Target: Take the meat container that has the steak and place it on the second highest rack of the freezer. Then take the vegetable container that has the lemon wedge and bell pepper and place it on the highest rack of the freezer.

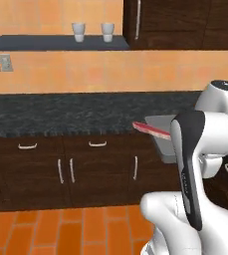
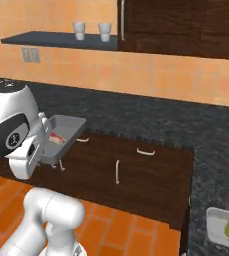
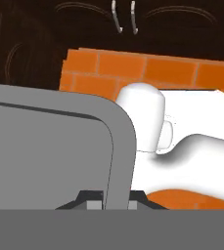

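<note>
Before the dark worktop (image 1: 60,114), our fingers (image 3: 114,201) pinched the meat container (image 2: 61,136) holding the steak (image 1: 153,130), midway to the freezer, which we judged we next had to face.

matt grey plastic-looking tray (image 2: 66,131), speckled stone-like counter (image 1: 60,113), dark wood cabinets (image 1: 75,167).

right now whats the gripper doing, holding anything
gripper: closed on the rim of the grey tray with the steak, held in the air.

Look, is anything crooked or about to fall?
Yes. The grey tray pinched by the gripper hangs in the air, tipped steeply instead of flat. The red steak pokes out past its rim, so it might slide off.
</note>
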Tool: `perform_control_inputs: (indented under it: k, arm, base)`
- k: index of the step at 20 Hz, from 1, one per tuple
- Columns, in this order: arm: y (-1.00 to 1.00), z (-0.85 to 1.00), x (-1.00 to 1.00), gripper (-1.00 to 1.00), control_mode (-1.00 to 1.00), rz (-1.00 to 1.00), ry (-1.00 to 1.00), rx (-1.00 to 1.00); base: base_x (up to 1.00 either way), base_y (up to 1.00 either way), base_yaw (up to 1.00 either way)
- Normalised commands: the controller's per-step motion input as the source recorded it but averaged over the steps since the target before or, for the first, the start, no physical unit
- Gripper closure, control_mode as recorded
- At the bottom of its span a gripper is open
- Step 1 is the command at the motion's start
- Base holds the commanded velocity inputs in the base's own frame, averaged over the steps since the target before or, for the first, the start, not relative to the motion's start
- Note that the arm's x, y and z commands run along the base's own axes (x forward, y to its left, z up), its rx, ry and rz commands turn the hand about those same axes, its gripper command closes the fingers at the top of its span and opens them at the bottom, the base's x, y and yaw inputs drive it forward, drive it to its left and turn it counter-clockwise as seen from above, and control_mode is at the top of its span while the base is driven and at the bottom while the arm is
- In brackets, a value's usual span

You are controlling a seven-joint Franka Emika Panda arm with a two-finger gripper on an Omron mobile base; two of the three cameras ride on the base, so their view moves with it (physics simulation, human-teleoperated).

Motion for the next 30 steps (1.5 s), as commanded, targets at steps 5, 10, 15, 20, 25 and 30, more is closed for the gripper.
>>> perform_control_inputs:
  k: [5, 10, 15, 20, 25, 30]
  arm:
    - [0.0, 0.0, 0.0, 1.0, 1.0, 0.0, 0.0, 0.0]
    - [0.0, 0.0, 0.0, 1.0, 1.0, 0.0, 0.0, 0.0]
    - [0.0, 0.0, 0.0, 1.0, 1.0, 0.0, 0.0, 0.0]
    - [0.0, 0.0, 0.0, 1.0, 1.0, 0.0, 0.0, 0.0]
    - [0.0, 0.0, 0.0, 1.0, 1.0, 0.0, 0.0, 0.0]
    - [0.0, 0.0, 0.0, 1.0, 1.0, 0.0, 0.0, 0.0]
  base:
    - [-0.16, 0.0, 1.0]
    - [-0.17, 0.0, 1.0]
    - [-0.16, 0.0, 1.0]
    - [-0.15, 0.0, 1.0]
    - [-0.13, 0.0, 1.0]
    - [-0.12, 0.0, 1.0]
